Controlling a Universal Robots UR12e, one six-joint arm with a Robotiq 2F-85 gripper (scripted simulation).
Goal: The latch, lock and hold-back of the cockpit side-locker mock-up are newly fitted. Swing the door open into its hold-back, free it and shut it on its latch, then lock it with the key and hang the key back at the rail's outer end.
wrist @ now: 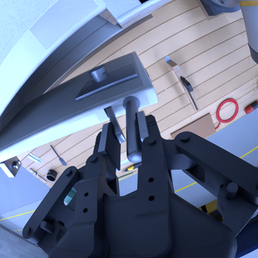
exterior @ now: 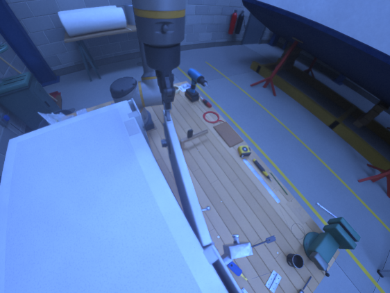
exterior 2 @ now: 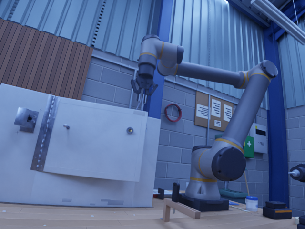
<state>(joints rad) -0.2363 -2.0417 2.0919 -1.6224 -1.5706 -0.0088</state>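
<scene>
The locker door (exterior 2: pixel 94 138) stands a narrow angle off the white locker body (exterior: pixel 79 208), hinged along the metal strip (exterior 2: pixel 44 133) on the left. I have the upright pull post (wrist: pixel 131 127) on the door's top free corner between my open fingers, which reach around it from above. The round lock (exterior 2: pixel 129 130) sits near the door's free edge and a small stud (exterior 2: pixel 66 126) near the hinge. The metal hold-back bracket (exterior 2: pixel 26 119) is on the locker face left of the hinge. A small blue tool (exterior: pixel 236 269) lies by the locker's near corner.
The slatted wooden bench (exterior: pixel 236 180) carries a teal vise (exterior: pixel 329 241), a drill (exterior: pixel 195 83), a tape measure (exterior: pixel 244 150), a red cable loop (exterior: pixel 211 117), a ruler and a small cup. The arm's base (exterior 2: pixel 209 177) stands right of the locker.
</scene>
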